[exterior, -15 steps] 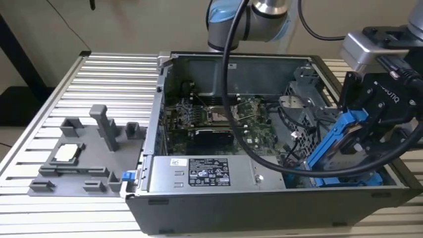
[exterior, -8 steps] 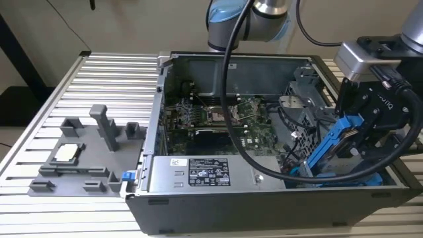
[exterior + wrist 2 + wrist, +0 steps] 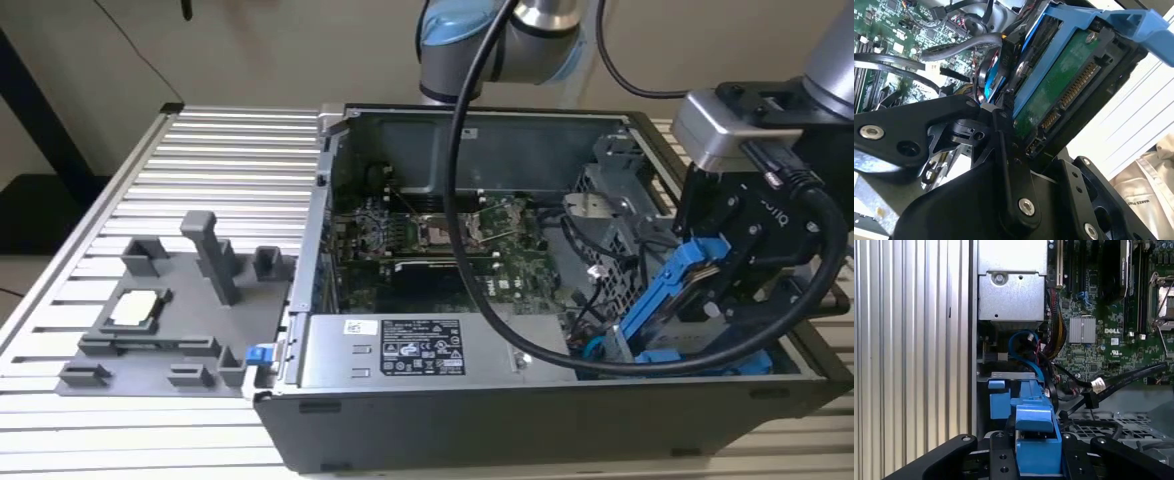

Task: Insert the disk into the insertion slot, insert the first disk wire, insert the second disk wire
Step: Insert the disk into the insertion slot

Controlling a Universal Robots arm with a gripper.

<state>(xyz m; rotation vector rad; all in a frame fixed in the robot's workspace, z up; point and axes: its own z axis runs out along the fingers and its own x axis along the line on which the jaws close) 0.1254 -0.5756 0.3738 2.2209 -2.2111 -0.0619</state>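
Disk [image 3: 671, 290]: in its blue carrier, tilted steeply at the exterior view's right end of the open computer case [image 3: 534, 435]. Its lower end is below the case rim, and we cannot tell whether it touches the bay.
Pincer: gripper [image 3: 714, 292] clamped on the disk, one black finger [image 3: 1001, 456] on each side of the carrier.
Exterior view alone: grey fixture tray [image 3: 160, 320] on the slatted table [image 3: 227, 150], close beside the case; thick black cable [image 3: 507, 320] looping across the interior.
Second wrist view alone: the disk's green circuit board [image 3: 1064, 95] and connector pins, facing the camera.
First wrist view alone: blue wire [image 3: 1019, 337] curling beyond the carrier, beside the motherboard [image 3: 1094, 315].
Labels: we note a white printed sticker [image 3: 420, 347] on the silver housing at the case front.
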